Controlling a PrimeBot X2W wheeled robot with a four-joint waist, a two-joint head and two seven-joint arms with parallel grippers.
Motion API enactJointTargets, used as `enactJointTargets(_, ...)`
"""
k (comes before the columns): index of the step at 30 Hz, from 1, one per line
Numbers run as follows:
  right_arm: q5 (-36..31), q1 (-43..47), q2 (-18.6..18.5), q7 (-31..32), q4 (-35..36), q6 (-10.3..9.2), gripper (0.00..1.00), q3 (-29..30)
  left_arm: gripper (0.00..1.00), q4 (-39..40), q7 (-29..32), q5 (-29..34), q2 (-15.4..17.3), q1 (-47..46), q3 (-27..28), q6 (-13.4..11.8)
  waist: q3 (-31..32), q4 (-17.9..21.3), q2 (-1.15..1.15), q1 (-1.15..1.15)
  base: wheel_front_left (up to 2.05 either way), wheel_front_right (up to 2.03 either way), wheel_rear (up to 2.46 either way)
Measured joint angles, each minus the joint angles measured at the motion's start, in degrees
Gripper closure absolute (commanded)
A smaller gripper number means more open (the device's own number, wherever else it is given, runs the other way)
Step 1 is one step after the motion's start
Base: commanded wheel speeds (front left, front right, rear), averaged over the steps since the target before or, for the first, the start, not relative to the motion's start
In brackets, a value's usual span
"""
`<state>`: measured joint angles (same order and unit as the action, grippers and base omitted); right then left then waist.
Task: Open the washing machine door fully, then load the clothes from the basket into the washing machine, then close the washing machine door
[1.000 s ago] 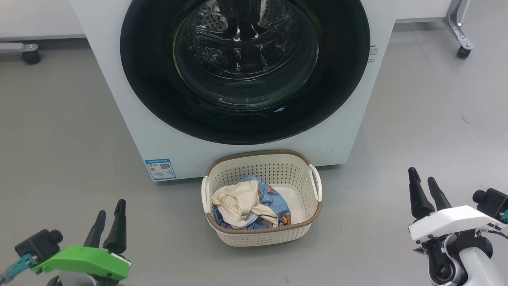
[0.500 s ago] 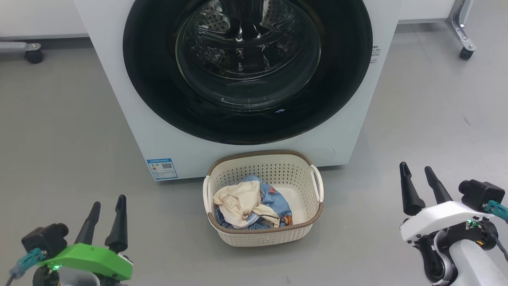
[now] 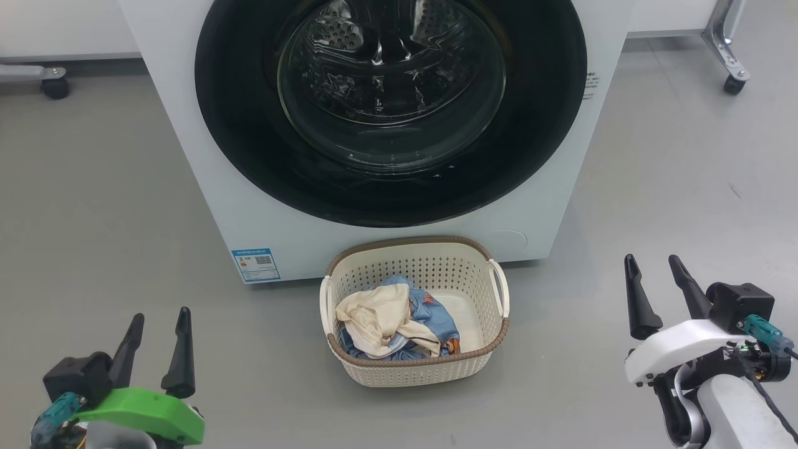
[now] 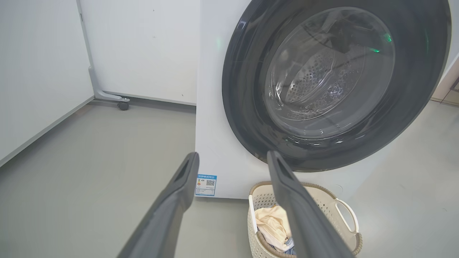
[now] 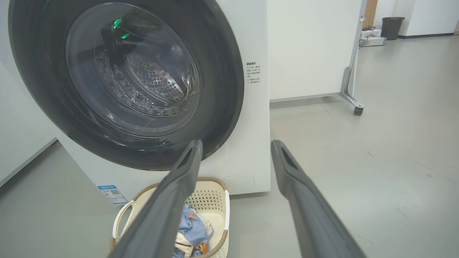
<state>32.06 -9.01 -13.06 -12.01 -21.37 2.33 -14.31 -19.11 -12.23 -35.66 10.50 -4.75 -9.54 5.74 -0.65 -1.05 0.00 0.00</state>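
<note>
The white washing machine point(image 3: 206, 187) stands ahead with its round black-rimmed door point(image 3: 249, 149) shut flat against the front. On the floor just before it sits the cream basket point(image 3: 411, 369), holding the clothes: a cream-beige garment point(image 3: 374, 321) over a light blue one point(image 3: 436, 318). My left gripper point(image 3: 159, 315) hovers open at the lower left, well clear of the basket. Off to the lower right my right gripper point(image 3: 653, 262) is open too. The door point(image 4: 244, 107), basket point(image 4: 344, 215) and open left gripper point(image 4: 233, 156) appear in the left wrist view, the door point(image 5: 222, 89) and open right gripper point(image 5: 236, 143) in the right wrist view.
Grey floor spreads on both sides of the machine. A caster foot point(image 3: 53, 84) stands at the far left and a metal leg with a wheel point(image 3: 734, 81) at the far right. A blue label point(image 3: 255, 264) marks the machine's lower left corner.
Both arms have turned a little, so each pair of fingers now stands further apart in the head view. The picture has shifted slightly right. The door and basket have not moved.
</note>
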Motion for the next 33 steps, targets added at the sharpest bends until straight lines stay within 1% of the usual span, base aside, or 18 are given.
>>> enactJointTargets(2, -1.2, 0.0, -0.2, -0.5, -0.3, -0.05, 0.00, -0.5, 0.00, -0.3, -0.5, 1.7, 0.0, 0.0, 0.0, -0.4, 0.0, 0.0, 0.00, 0.00, 0.00, 0.00, 0.00)
enactJointTargets(11, -6.0, -1.3, -0.7, -2.0, -0.7, -0.86, 0.00, -1.4, 0.00, -0.8, -2.1, 7.8, -0.4, 0.0, 0.6, -0.4, 0.2, -0.1, 0.00, 0.00, 0.00, 0.00, 0.00)
enactJointTargets(19, -6.0, -1.3, -0.5, -2.0, -1.1, -1.02, 0.00, -0.6, 0.00, -1.4, -2.2, 8.7, -1.0, 0.0, 2.4, -0.4, 0.4, -0.1, 0.00, 0.00, 0.00, 0.00, 0.00)
enactJointTargets(23, -6.0, -1.3, -0.4, -2.0, -1.4, -2.01, 0.00, 0.6, 0.00, -2.1, -2.2, 9.2, -2.0, 0.0, 3.6, -0.4, 0.5, -0.1, 0.00, 0.00, 0.00, 0.00, 0.00)
enactJointTargets(25, -6.0, -1.3, -0.4, -2.0, -1.6, -2.08, 0.00, 1.1, 0.00, -2.3, -2.2, 9.4, -2.1, 0.0, 4.0, -0.4, 0.6, -0.2, 0.00, 0.00, 0.00, 0.00, 0.00)
enactJointTargets(30, -6.0, -1.3, -0.3, -2.0, -1.8, -3.07, 0.00, 1.6, 0.00, -2.5, -2.2, 10.1, -2.4, 0.0, 4.8, -0.4, 0.7, -0.2, 0.00, 0.00, 0.00, 0.00, 0.00)
enactJointTargets(33, -6.0, -1.2, -0.1, -2.0, -1.9, -3.09, 0.00, 2.0, 0.00, -2.6, -2.2, 10.5, -2.5, 0.0, 5.8, -0.4, 0.8, -0.2, 0.00, 0.00, 0.00, 0.00, 0.00)
